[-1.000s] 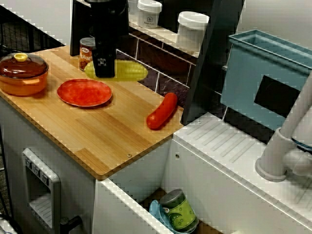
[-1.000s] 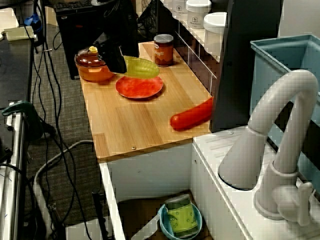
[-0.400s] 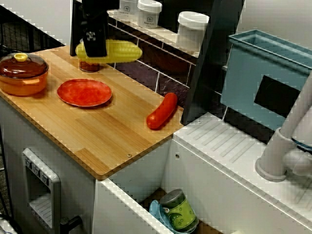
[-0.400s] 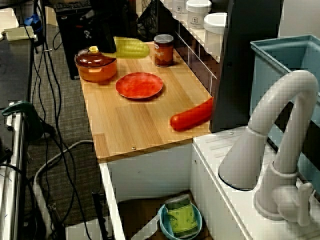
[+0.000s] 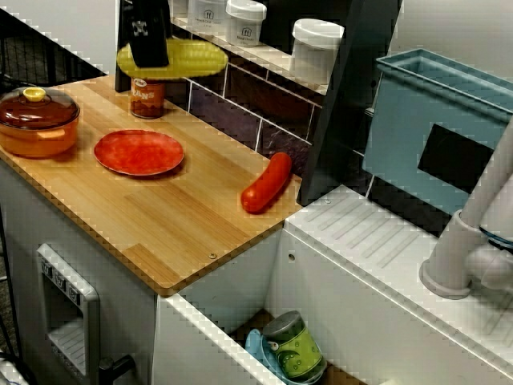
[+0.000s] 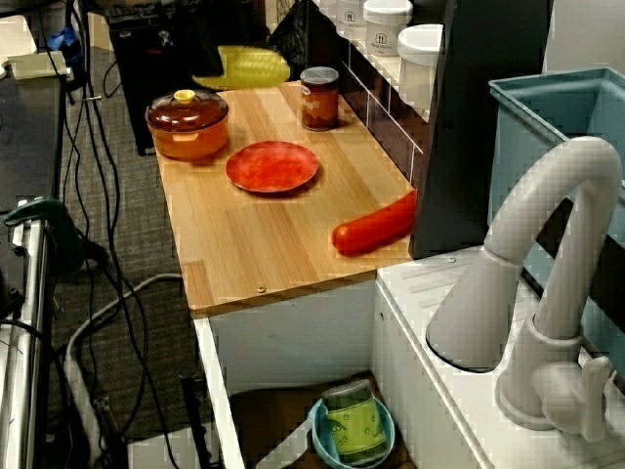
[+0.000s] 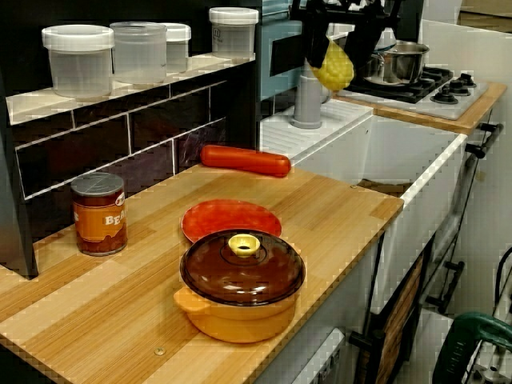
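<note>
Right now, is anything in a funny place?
Yes: the yellow corn hangs in the air, clamped in the gripper, high above the wooden counter. Nothing looks spilled or broken.

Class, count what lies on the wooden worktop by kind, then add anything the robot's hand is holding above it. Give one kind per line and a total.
pot with lid: 1
plate: 1
can: 1
red sausage: 1
corn cob, held in the hand: 1
Total: 5
</note>
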